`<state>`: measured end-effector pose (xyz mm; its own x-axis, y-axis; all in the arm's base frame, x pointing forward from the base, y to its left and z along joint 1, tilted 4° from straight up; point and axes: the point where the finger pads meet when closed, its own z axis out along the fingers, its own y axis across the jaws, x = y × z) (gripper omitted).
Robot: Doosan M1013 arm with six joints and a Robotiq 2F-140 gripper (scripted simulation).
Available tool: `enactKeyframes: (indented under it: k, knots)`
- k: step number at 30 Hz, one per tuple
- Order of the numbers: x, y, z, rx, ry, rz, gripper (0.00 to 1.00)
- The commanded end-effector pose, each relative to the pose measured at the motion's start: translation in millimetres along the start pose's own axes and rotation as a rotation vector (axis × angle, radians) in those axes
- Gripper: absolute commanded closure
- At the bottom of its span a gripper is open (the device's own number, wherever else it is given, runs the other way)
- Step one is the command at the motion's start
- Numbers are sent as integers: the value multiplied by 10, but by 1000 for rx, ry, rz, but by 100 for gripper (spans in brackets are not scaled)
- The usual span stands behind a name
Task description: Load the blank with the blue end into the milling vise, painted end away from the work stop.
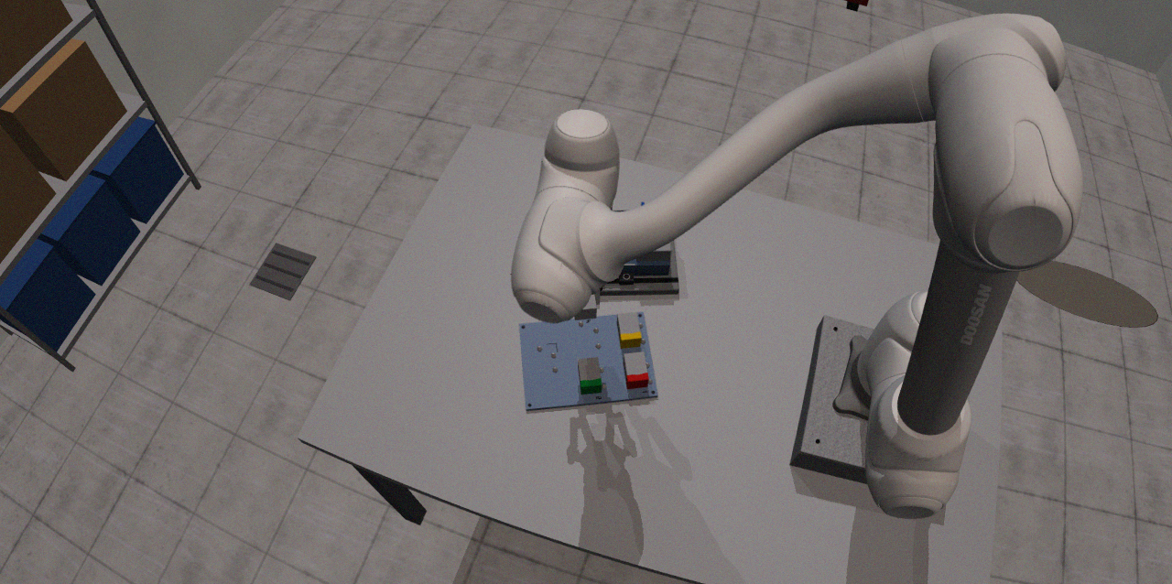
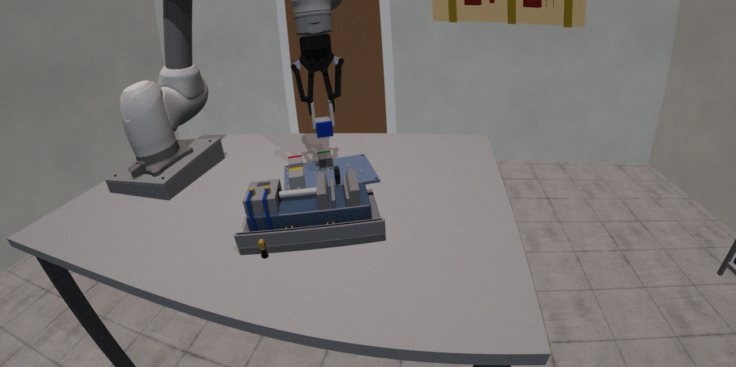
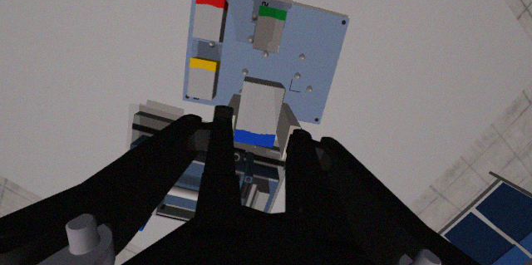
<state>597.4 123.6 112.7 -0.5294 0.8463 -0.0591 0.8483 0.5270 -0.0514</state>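
Exterior view: the tool [image 2: 323, 116] [image 3: 258, 111] is clamped on the blue-ended blank [image 2: 324, 127] [image 3: 261, 109], held up in the air; the milling vise [image 2: 309, 213] stands lower, nearer the camera. The blank looks stiff, probably heavy, smooth enough to slip.

Wrist view: pads grip its long sides, a sound hold. The infeed plate [image 3: 320, 49] and its blanks lie below; vise edges will leave those fingers little room.
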Motion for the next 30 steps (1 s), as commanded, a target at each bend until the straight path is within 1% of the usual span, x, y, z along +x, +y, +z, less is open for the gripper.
enactKeyframes:
  k: [1,30]
  knots:
    - [0,0,4,0,0,0,100]
    - [0,0,51,0,0,0,100]
